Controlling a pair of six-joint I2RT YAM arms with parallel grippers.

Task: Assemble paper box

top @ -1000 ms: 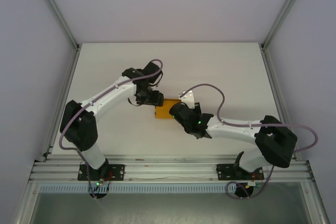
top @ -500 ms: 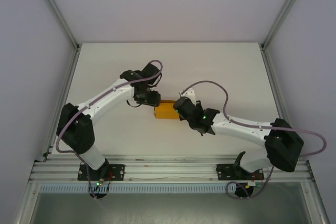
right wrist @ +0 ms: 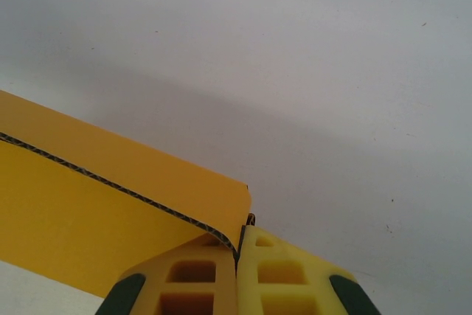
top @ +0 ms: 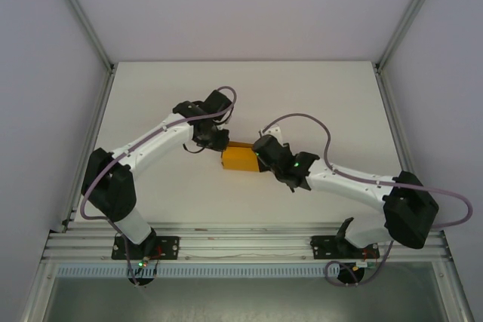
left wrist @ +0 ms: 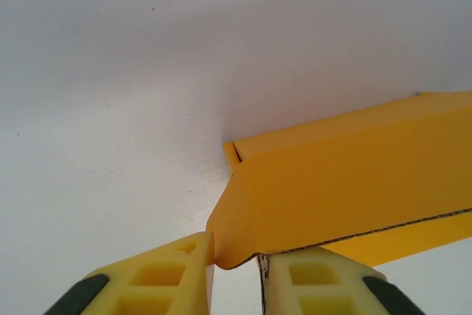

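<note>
Right arm has shifted its elbow outward since a second ago, keeping the right end effector (top: 260, 157) clamped on the box (top: 240, 159). One box lies mid-worktop (top: 151, 96). Two end effectors grip it: the left end effector (top: 217, 142) pinches its far-left corner, and the right is clamped on an edge.

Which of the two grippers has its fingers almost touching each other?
The right gripper: its fingers pinch one thin edge of the paper box. On the left gripper the fingers stand wider apart, around a folded corner.
</note>
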